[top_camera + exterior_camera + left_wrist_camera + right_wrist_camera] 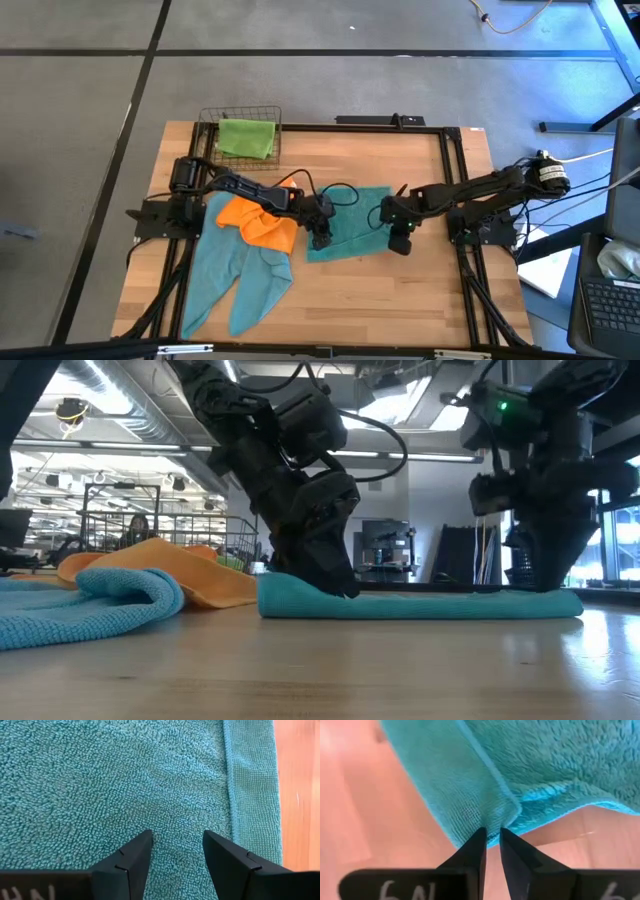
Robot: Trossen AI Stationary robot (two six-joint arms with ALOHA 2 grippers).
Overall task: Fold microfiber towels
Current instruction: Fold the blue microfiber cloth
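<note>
A light wooden table (400, 290) stands on a grey floor; the low view looks past it into a large workshop with ceiling lights. At the centre of the high view a teal towel (350, 235) lies flat on the table, folded over on itself. The left tool (321, 240) stands on the towel's left edge, fingers (131, 862) partly open and pointing down at the pile just inside the hem, gripping nothing. The right tool (400, 244) stands at the towel's right edge, fingers (470, 854) narrowed and nearly together at the folded corner; whether they pinch the cloth cannot be told.

In the left half of the high view an orange towel (262, 222) lies crumpled on a light blue towel (238, 275), which spreads toward the lower left of the frame. A lime green towel (246, 137) sits in a wire basket (208, 120) at the table's upper left corner. At the right edge of the frame a laptop (605, 310) is visible beside the table
</note>
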